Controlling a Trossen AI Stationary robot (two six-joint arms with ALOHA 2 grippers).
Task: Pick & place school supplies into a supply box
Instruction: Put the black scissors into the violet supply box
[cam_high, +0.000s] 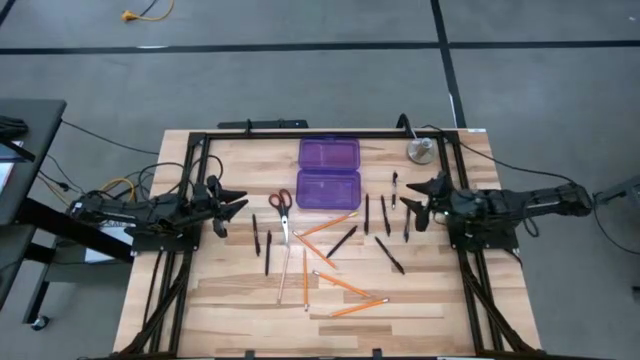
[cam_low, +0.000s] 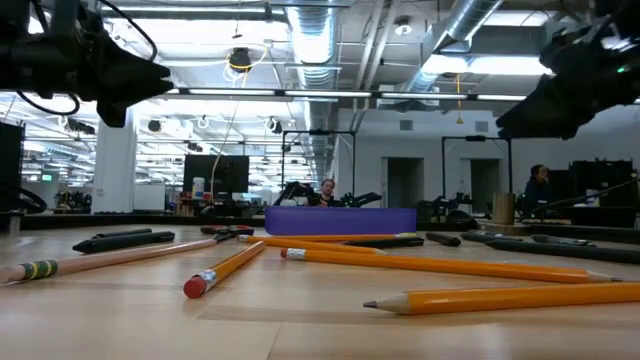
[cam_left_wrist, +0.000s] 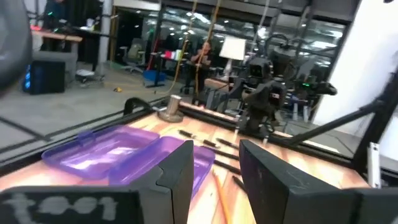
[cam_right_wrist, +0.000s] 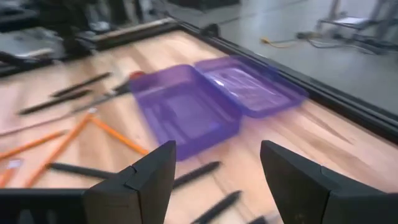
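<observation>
The purple supply box (cam_high: 329, 173) lies open near the table's far edge, lid flat behind its tray; it also shows in the right wrist view (cam_right_wrist: 186, 109). In front of it lie orange pencils (cam_high: 340, 285), black pens (cam_high: 389, 254), a pale pencil (cam_high: 283, 272) and red-handled scissors (cam_high: 281, 205). My left gripper (cam_high: 238, 201) hovers open at the table's left side, above the wood. My right gripper (cam_high: 416, 200) hovers open at the right side, over the black pens near the box.
A round silver disc (cam_high: 421, 151) sits at the far right corner. A black frame (cam_high: 200, 140) runs around the table's edges. Bare wood lies along the near edge (cam_high: 330, 335). People and desks show in the room beyond the table.
</observation>
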